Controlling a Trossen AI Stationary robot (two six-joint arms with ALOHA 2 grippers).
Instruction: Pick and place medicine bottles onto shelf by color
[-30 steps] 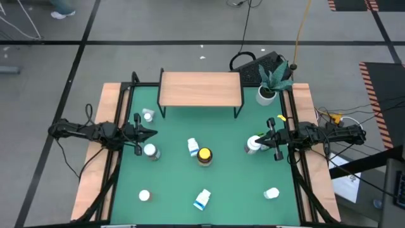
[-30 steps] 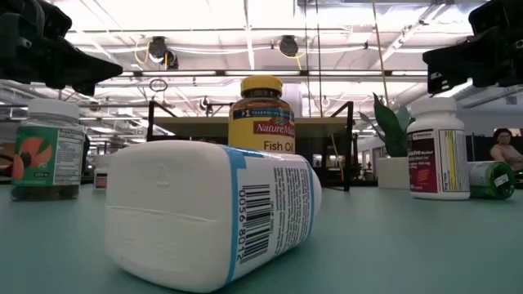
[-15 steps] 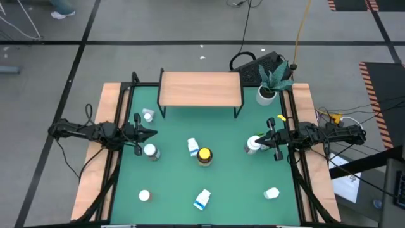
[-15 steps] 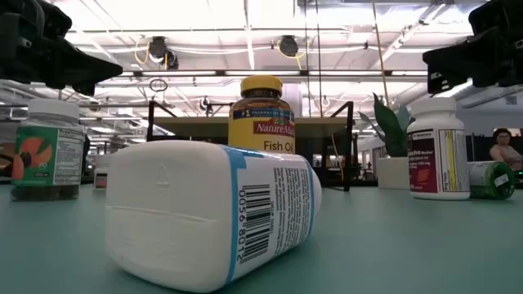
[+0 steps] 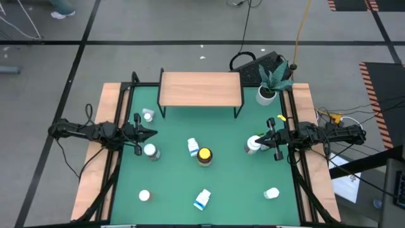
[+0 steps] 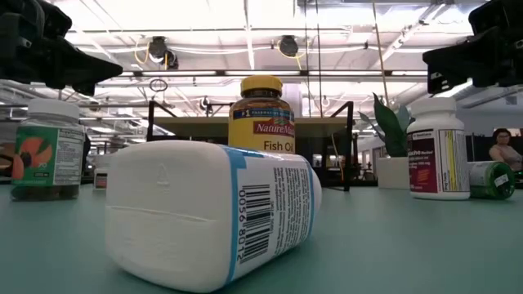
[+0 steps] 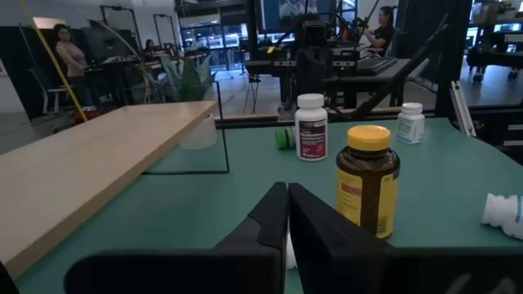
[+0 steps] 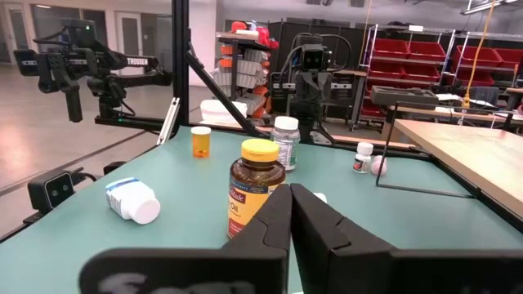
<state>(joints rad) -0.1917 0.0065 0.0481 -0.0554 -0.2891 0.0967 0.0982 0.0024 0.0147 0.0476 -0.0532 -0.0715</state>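
The shelf (image 5: 200, 88), with a light wood top on black legs, stands at the far side of the green table. Medicine bottles are scattered on the mat. The amber one with a yellow lid (image 5: 204, 156) stands in the middle, with a blue-labelled one (image 5: 193, 147) lying beside it. Another blue-labelled bottle (image 5: 202, 199) lies near the front. White-lidded bottles (image 5: 150, 151) (image 5: 254, 144) stand close to the grippers, and a green one (image 7: 283, 137) lies on its side. My left gripper (image 5: 154, 133) and right gripper (image 5: 259, 137) hover level at the table's sides, both shut and holding nothing.
A white plant pot (image 5: 266, 95) stands at the far right corner beside the shelf. Wooden side boards (image 5: 95, 164) border the mat on both sides. More white-lidded bottles rest at the far left (image 5: 148, 115), near left (image 5: 144, 196) and near right (image 5: 272, 193).
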